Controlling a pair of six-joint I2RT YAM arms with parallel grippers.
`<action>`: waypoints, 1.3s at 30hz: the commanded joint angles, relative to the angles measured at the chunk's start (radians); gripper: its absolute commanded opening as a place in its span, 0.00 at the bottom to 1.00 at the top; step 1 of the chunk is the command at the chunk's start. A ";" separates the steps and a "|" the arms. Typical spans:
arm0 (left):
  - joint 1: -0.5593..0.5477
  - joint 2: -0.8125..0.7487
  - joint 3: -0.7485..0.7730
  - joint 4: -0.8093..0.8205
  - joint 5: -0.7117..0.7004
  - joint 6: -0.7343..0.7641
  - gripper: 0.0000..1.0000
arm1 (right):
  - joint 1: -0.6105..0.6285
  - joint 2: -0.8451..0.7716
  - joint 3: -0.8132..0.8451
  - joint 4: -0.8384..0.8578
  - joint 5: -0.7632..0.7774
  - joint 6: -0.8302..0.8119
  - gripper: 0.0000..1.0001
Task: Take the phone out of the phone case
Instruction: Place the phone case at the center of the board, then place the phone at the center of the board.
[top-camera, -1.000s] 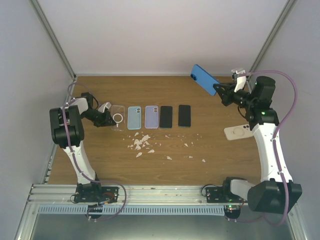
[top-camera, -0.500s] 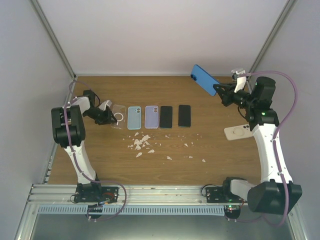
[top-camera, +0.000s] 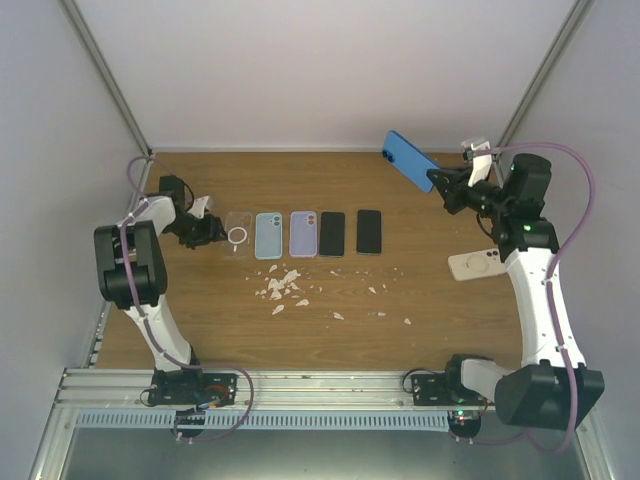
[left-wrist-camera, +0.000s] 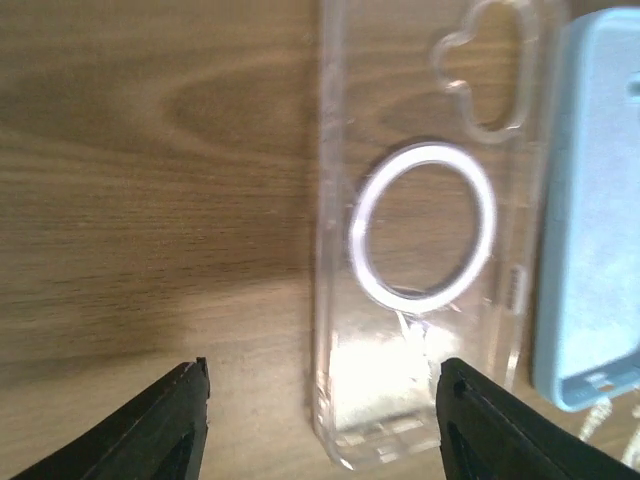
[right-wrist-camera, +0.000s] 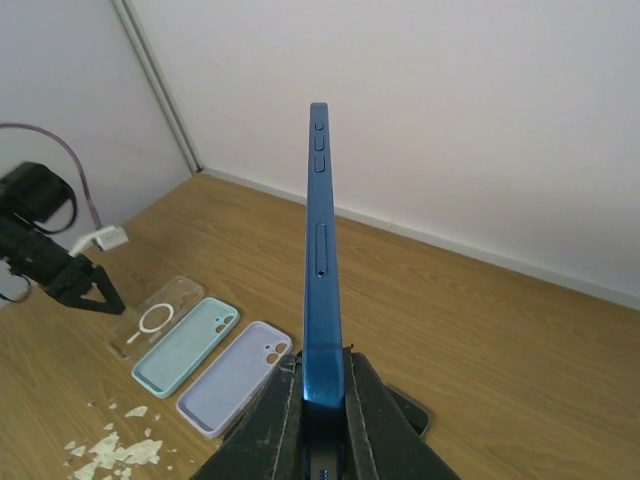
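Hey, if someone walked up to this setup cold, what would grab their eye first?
Most likely the bright blue phone, held in the air at the far right by the right jaws, shut on one end. Next, the neat row across the wooden table: a clear case with a white ring, a pale blue case, a lilac case and two black phones, with white crumbs scattered on its near side.

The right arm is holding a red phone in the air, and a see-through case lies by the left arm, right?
Not quite: the phone is blue, not red, as the top view shows. The right fingers do hold it in the air, and the see-through case does lie by the left arm.
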 joint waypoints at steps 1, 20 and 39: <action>0.011 -0.156 0.010 0.040 0.068 0.003 0.65 | -0.008 -0.028 0.061 0.029 0.011 -0.069 0.01; -0.028 -0.522 0.154 0.401 0.651 -0.455 0.99 | 0.282 -0.014 0.181 0.142 0.475 -0.450 0.00; -0.281 -0.571 0.001 0.973 0.659 -1.019 0.97 | 0.769 0.022 -0.072 0.706 1.071 -1.237 0.00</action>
